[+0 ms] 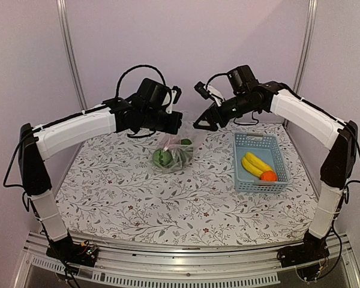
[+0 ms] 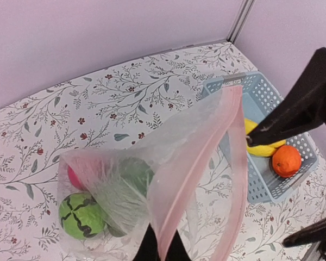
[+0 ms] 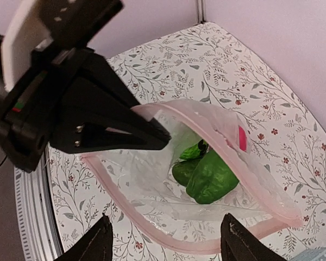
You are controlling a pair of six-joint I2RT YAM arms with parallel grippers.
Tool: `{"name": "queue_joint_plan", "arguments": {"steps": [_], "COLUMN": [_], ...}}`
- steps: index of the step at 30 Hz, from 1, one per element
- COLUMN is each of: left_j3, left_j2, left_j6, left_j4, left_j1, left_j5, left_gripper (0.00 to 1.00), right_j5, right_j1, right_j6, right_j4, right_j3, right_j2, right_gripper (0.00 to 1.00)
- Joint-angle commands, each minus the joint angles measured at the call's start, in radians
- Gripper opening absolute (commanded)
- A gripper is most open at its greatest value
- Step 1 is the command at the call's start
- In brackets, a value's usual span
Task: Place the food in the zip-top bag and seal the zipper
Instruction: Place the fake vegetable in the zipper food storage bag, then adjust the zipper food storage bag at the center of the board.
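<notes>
My left gripper [image 2: 162, 247] is shut on the mouth edge of the clear zip-top bag [image 2: 168, 157] and holds it up off the table. The zipper [image 2: 236, 163], a pinkish strip, loops open around the mouth. Inside lie the green round food [image 2: 81, 216], a dark green piece [image 3: 209, 176] and a red piece [image 2: 73, 178]. Above the open mouth my right gripper [image 3: 165, 220] hangs open with nothing between its fingers. From above, the bag [image 1: 173, 153] hangs below the left gripper [image 1: 179, 127], and the right gripper [image 1: 199, 126] is just to its right.
A light-blue basket [image 1: 261, 139] stands at the right of the floral table, holding yellow bananas [image 1: 254, 163] and an orange [image 1: 268, 176]. Walls close in the back and both sides.
</notes>
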Motion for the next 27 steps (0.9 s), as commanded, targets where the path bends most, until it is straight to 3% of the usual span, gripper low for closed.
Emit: {"name": "queue_joint_plan", "arguments": {"steps": [1,5,8,20,24,27], "left_j3": [0.020,0.021,0.019,0.010,-0.009,-0.031], "left_j2": [0.019,0.012,0.007,-0.013,-0.029,-0.043], "left_j6": [0.055,0.097,0.112,0.107,0.100,0.092], "left_j4": [-0.023,-0.043,-0.048,-0.042,-0.029,-0.015], "left_j1": [-0.006,-0.002,0.000,0.018,0.026,0.031], "left_j5": [-0.033,-0.030,-0.014,0.068,0.079,0.085], "left_gripper": [0.00,0.00,0.00,0.00,0.00,0.00], "right_j5": [-0.138,-0.091,-0.073,0.108,0.173,0.227], "right_j1": [0.003,0.003,0.009,0.111,0.121,0.123], "right_j6": [-0.368,-0.638,-0.761,-0.939,-0.955,-0.945], "right_j4": [-0.080,-0.039,-0.059,-0.052,-0.024,0.010], "right_j3": [-0.074,-0.222,-0.214,-0.146,-0.150,-0.150], "right_j2": [-0.097,-0.191,-0.208,-0.054,-0.008,0.008], "right_gripper": [0.62,0.53,0.53,0.57,0.52,0.42]}}
